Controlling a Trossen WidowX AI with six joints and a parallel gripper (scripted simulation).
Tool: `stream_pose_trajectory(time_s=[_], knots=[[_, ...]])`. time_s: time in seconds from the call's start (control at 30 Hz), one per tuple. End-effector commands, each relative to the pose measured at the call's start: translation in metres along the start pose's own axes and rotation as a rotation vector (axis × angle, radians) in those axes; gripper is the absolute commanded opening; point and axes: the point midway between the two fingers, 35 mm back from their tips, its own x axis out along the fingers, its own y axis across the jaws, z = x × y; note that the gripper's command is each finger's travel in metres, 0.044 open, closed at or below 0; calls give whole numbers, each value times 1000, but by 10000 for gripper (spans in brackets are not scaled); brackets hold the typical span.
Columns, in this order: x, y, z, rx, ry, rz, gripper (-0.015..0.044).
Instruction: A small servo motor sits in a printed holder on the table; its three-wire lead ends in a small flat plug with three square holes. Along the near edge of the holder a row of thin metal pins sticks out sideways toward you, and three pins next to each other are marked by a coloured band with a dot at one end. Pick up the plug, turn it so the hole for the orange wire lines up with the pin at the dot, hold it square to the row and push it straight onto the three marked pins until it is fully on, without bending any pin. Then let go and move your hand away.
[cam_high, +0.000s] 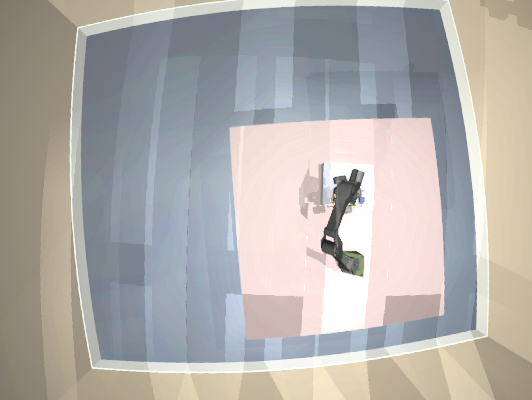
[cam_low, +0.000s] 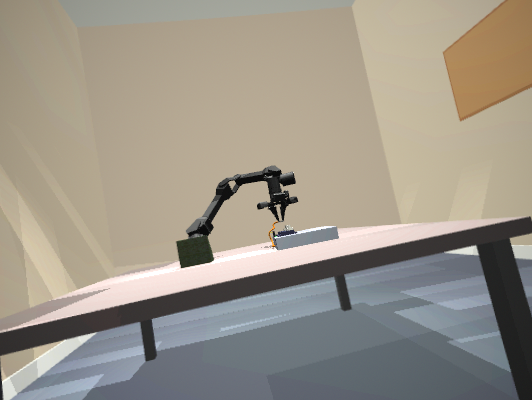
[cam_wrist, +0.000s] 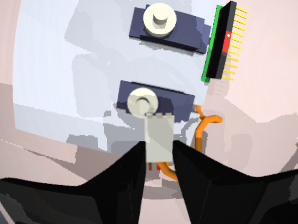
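Note:
My gripper (cam_wrist: 159, 146) (cam_low: 280, 220) is shut on the pale plug (cam_wrist: 159, 135), raised above the holder (cam_wrist: 45, 65) (cam_low: 310, 237) (cam_high: 327, 182). The plug's hole end points to the top of the wrist view. The orange wire (cam_wrist: 199, 137) is on the plug's right side there; red and brown wires show partly between the fingers. The lead loops from the lower dark blue servo (cam_wrist: 172, 101). The pin row (cam_wrist: 234, 62) sticks out to the right from a black strip, roughly a quarter turn from the plug's facing. A red band (cam_wrist: 226, 44) with a white dot at its upper end marks pins.
A second dark blue servo (cam_wrist: 187, 37) with a round white horn stands farther up in the wrist view. A green board edge (cam_wrist: 216, 40) runs beside the black strip. The arm's green base block (cam_low: 195, 251) (cam_high: 359, 260) stands on the pink table (cam_high: 275, 200).

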Motion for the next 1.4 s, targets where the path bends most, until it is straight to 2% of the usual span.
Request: stream_pose_trajectory(time_s=[0.0,1.37], knots=[[-3,-9,6,-102,-8,2,0],[0,-130,60,-1202,-2,-5,0]])
